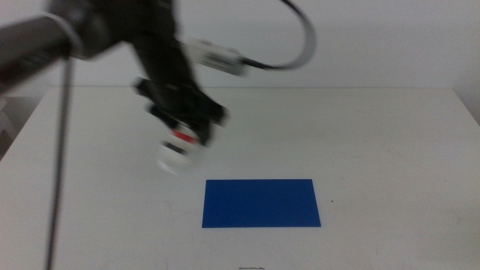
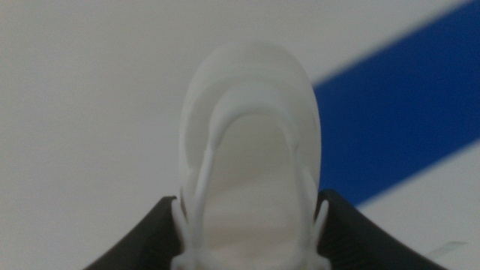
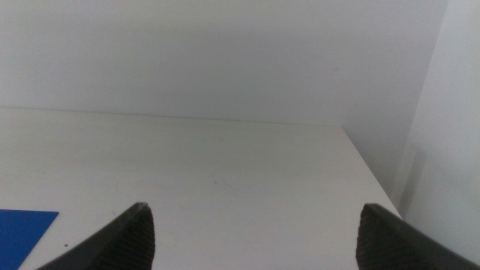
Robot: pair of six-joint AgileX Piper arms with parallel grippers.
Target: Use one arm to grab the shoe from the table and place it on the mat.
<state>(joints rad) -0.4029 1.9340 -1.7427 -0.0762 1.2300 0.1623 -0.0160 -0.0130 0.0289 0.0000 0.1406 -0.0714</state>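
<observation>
We see the shoe (image 1: 178, 150) pinched between the jaws of the left gripper (image 1: 184, 124), held clear of the table (image 1: 375, 135) and up-left of the mat (image 1: 261, 202) in the middle view, not over it. That view is blurred, yet it shows the red and black straps on the shoe, which the left wrist view does not; there the shoe (image 2: 251, 150) is only a white rounded shell hanging between the two dark jaws of the left gripper (image 2: 251, 240), with the mat (image 2: 405, 112) as a blue band beyond it. The left arm (image 1: 97, 34) comes in from the mat's far left, a black cable (image 1: 304, 37) looping off its white segment. The right gripper (image 3: 255, 236) shows only in its own wrist view, jaws spread wide over bare table (image 3: 225, 172), with a corner of the mat (image 3: 22, 232) beside one jaw. We can read no writing or brand anywhere. A thin dark cable hangs from the left arm well left of the mat.
</observation>
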